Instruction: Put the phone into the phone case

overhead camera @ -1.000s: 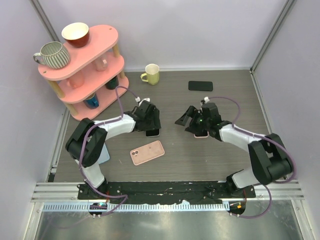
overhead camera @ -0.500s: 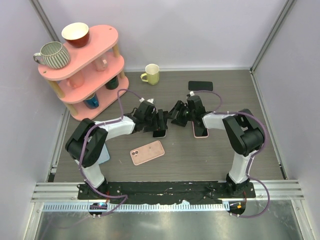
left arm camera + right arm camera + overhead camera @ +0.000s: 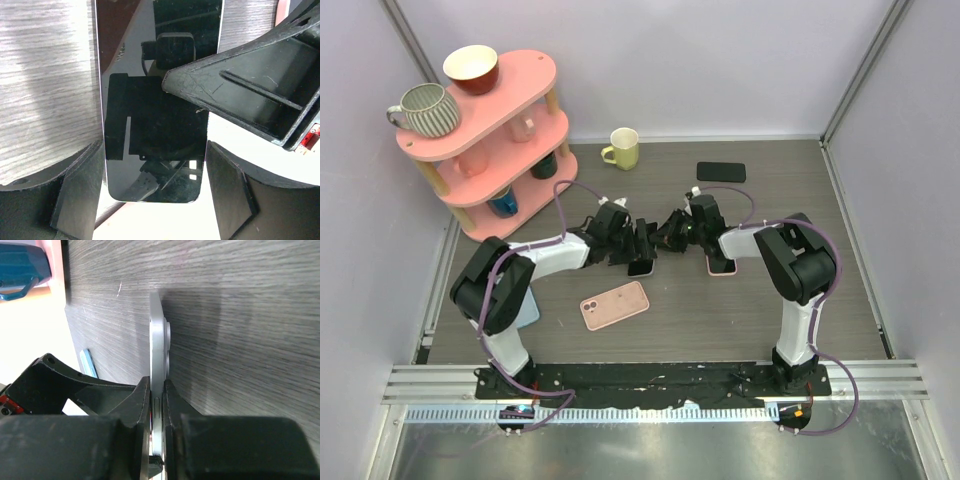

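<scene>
The right fingers (image 3: pixel 141 399) are closed tight on the slim black-screened phone (image 3: pixel 155 115), one pad on the glass and one on the pale back. The left fingers (image 3: pixel 80 195) stand wide and press its two long sides, so both arms hold it, lifted off the dark wooden table (image 3: pixel 225 300) as it seems. The pink phone case (image 3: pixel 722 264) lies on the table just beside the left arm. I judge the phone stiff, light, smooth and easy to slip; the long sides give the safer hold.
</scene>
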